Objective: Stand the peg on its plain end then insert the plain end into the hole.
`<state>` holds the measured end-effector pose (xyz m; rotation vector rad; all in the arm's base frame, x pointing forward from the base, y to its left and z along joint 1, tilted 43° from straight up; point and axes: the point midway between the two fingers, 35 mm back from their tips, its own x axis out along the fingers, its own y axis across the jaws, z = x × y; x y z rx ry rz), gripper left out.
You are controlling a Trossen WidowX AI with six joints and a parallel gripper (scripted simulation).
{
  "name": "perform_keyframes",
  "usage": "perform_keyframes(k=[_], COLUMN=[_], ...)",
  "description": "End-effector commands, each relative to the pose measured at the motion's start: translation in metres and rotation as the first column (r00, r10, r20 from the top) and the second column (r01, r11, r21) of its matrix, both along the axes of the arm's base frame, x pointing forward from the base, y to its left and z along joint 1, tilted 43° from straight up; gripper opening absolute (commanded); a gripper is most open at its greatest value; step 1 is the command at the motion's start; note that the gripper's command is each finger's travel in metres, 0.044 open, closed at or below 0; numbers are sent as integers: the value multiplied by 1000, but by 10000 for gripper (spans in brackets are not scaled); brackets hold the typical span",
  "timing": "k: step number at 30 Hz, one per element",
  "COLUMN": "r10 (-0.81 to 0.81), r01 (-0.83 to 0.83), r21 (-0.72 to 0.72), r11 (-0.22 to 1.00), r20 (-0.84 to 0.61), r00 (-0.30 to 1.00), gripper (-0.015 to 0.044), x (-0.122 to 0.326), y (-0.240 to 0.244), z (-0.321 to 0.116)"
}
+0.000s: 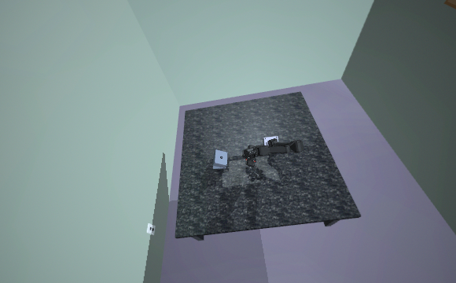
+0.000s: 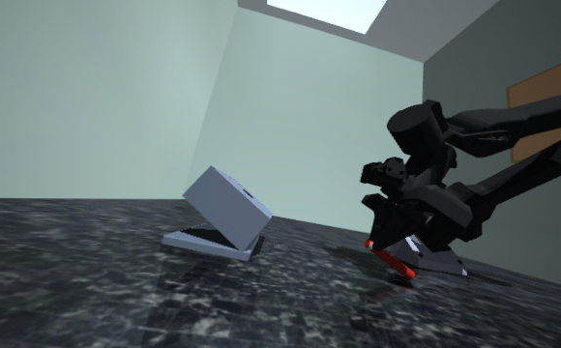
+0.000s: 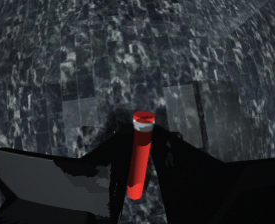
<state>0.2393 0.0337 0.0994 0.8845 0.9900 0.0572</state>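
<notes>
A red peg (image 2: 393,261) (image 3: 138,163) with a white band at one end is tilted. Its banded end is between my fingers, and its plain end points down toward the arm's base, at or just above the dark table (image 2: 116,290) (image 1: 259,204). My gripper (image 2: 373,244) (image 3: 142,129) (image 1: 249,158) is shut on the peg near the band. The grey sloped panel (image 1: 218,154) (image 2: 227,208) stands apart to the left of the gripper, and its hole (image 1: 221,157) shows in the overhead view.
The arm's base plate (image 1: 270,139) (image 2: 435,261) sits on the table just behind the gripper. The panel rests on a flat grey foot (image 2: 198,240). Walls stand beyond the table's far and left edges.
</notes>
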Motion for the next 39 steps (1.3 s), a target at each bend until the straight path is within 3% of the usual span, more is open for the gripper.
perform_keyframes(k=[1,39], r10=[-29,-232], r01=[30,261], r21=[-12,-87], r11=[999,961], r20=[26,253], r00=[999,939], gripper=[50,50], x=[-3,-26], y=[0,2], z=[1,12])
